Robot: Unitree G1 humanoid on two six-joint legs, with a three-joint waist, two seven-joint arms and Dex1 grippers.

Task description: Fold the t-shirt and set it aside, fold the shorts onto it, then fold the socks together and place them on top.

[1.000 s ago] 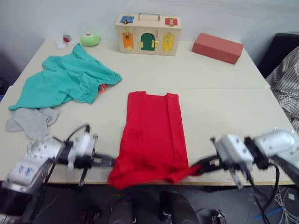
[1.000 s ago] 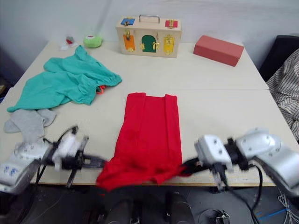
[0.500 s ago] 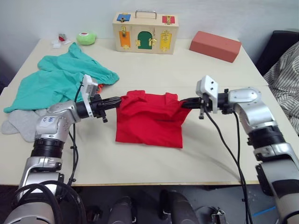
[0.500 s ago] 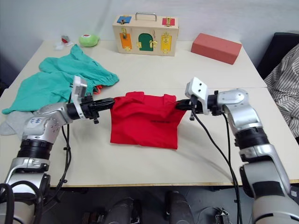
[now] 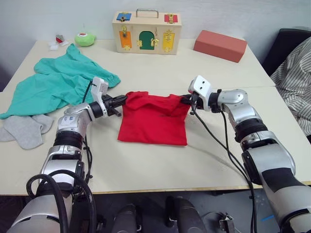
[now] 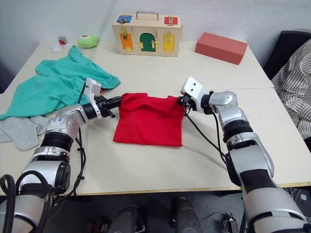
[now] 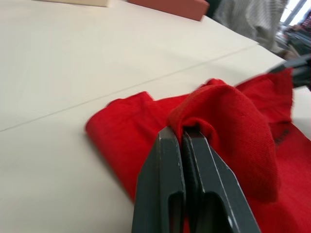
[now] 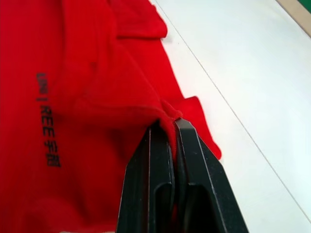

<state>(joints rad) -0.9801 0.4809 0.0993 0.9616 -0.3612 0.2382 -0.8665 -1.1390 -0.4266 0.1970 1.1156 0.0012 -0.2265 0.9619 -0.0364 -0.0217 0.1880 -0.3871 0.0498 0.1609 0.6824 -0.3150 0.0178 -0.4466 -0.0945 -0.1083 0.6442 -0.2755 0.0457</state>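
Currently my left claw (image 5: 122, 100) and right claw (image 5: 185, 99) each pinch the bright red cloth t-shirt (image 5: 154, 119) between them, halved; teal-green cloth shorts (image 5: 53, 87) and light-grey knit socks (image 5: 24, 130) beyond my left claw are untouched.

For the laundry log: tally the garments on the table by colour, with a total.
Red: 1, the t-shirt
Teal: 1, the shorts
Grey: 2, the socks
Total: 4

The table (image 5: 204, 160) before me carried a folded red t-shirt (image 5: 154, 121) at centre, teal shorts (image 5: 53, 85) and grey socks (image 5: 24, 130) left, a wooden box (image 5: 146, 33), red block (image 5: 219, 45) and green roll (image 5: 85, 39) rearward.
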